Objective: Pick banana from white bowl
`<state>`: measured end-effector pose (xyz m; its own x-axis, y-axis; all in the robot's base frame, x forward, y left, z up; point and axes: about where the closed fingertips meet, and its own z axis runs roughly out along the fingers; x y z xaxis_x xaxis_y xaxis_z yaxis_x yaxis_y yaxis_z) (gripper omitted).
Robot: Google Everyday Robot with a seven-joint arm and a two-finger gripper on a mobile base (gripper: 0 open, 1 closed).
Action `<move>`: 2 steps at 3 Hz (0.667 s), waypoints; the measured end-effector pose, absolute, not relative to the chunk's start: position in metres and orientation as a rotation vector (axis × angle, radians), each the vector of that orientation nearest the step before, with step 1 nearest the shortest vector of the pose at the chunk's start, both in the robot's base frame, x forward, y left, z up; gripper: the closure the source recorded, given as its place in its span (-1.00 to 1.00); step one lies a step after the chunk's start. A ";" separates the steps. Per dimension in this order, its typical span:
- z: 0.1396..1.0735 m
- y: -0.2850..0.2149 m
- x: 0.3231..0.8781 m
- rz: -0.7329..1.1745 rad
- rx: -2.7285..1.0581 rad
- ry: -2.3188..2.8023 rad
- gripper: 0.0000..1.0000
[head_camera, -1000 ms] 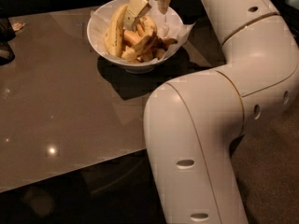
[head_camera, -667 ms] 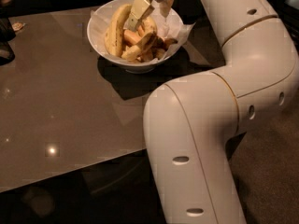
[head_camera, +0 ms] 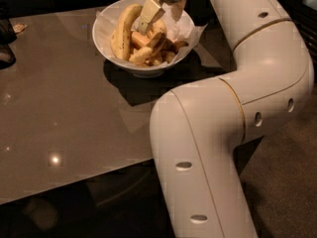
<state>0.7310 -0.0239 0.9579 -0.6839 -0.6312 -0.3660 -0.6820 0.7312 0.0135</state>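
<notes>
- Hovers with gripper point(head_camera: 159, 22) low over bowl point(head_camera: 106, 33), fingers spread apart, nothing grasped.
- Just under those fingers, amid the fruit pile in the bowl: banana point(head_camera: 155, 41).
- Along bowl's left inside: big banana point(head_camera: 121, 29).
- Under bowl: table point(head_camera: 64, 108); poking out at right: paper point(head_camera: 197, 32).

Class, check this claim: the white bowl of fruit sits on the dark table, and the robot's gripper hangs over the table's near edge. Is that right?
Not quite. The white bowl does sit on the dark table, but the camera view shows the gripper over the bowl, right above the fruit, not at the near edge.
</notes>
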 end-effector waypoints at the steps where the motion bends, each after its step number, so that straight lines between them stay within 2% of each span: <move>1: 0.950 -0.021 0.734 0.202 -1.019 2.614 -0.44; 2: 0.944 -0.017 0.736 0.193 -1.021 2.630 -0.24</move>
<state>0.7362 -0.0173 0.9438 -0.6969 -0.6340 -0.3353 -0.6762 0.7366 0.0125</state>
